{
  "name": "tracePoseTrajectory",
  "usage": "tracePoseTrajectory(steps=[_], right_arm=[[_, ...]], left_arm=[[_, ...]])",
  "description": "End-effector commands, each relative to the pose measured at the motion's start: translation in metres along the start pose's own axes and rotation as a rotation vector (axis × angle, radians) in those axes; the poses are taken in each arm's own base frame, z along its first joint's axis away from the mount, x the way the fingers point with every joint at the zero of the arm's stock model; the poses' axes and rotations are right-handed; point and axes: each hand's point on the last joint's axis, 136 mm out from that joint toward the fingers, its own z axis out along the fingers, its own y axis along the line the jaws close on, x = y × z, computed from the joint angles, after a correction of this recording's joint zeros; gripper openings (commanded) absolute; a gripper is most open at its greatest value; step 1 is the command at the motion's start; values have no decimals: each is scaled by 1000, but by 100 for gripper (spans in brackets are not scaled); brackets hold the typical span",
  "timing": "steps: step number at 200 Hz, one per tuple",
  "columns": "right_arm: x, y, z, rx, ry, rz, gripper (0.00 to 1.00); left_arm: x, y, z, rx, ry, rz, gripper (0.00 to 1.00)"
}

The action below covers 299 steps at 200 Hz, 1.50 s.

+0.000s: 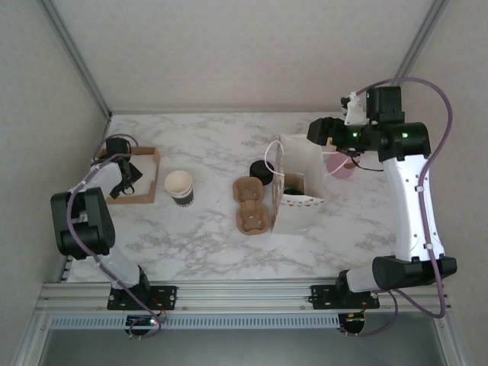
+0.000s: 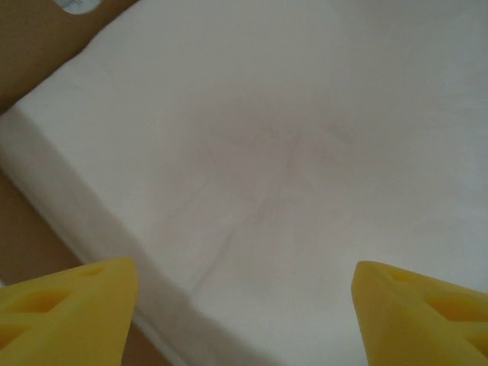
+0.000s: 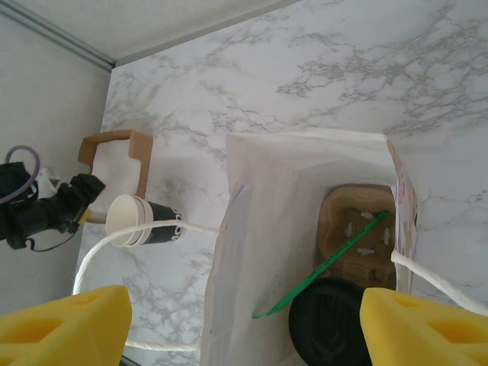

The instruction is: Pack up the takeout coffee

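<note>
White textured walls (image 1: 229, 53) on three sides, with metal corner posts (image 1: 76, 53) running up at the far corners. The counter (image 1: 206, 145) is white-grey marble, wall to wall. An aluminium rail (image 1: 244, 293) along its near edge carries both arm bases.

The right arm (image 1: 408, 206) reaches far, its wrist above the far right of a white paper bag (image 1: 296, 217). The left arm (image 1: 84, 221) bends to far left over a brown cardboard tray (image 1: 141, 200) by the left wall.

The bag stands upright right of centre, mouth open, with a patterned rim. A rope handle (image 3: 202, 226) hangs off its left side.

An empty brown two-cup carrier (image 1: 252, 206) lies flat just left of the bag. A lidless cup stack (image 1: 180, 187) stands between carrier and tray, apart from both.

A black-topped round item (image 1: 261, 171) sits at the bag's far left corner. Can't tell whether it is a cup or lids. A pink round item (image 1: 345, 169) is just right of the bag, under the right wrist.

The takeout coffee (image 3: 329, 328), black lid up, is down inside the bag at its near end. Beside it are a second brown carrier (image 3: 358, 229) and a green stick (image 3: 335, 252) lying slantwise.

Right fingers (image 3: 61, 328) are spread wide above the bag mouth, nothing between them. Left fingers (image 2: 69, 313) are spread wide over a white sheet (image 2: 290, 152) in the tray, gripping nothing.
</note>
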Motion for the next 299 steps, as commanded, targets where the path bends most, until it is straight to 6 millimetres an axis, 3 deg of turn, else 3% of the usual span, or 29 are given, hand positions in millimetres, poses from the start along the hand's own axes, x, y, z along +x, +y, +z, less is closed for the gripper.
tracePoseTrajectory(steps=[1,96,125,151,162,213,257,275,299], right_arm=[[7,0,-4,9,4,-20,79],[12,0,-5,2,8,-16,83],[12,-1,-3,0,10,-15,83],[11,1,-3,-6,10,-16,83],[11,1,-3,-10,9,-19,83],[12,1,-2,-11,13,-17,83],[13,0,-3,-7,10,-17,83],[13,1,-3,-10,10,-19,83],[14,0,-3,-10,11,-18,83]], left_arm=[[-8,-6,11,-10,19,38,71],[-6,-24,50,-21,107,96,74],[-5,-22,56,-43,116,107,65],[-2,-23,60,-40,125,111,49],[-3,-24,59,-36,123,107,44],[-16,-26,40,-19,79,94,43],[-27,-27,24,-6,44,85,38],[-29,-27,21,-2,38,83,30],[-32,-27,18,-2,31,83,30]])
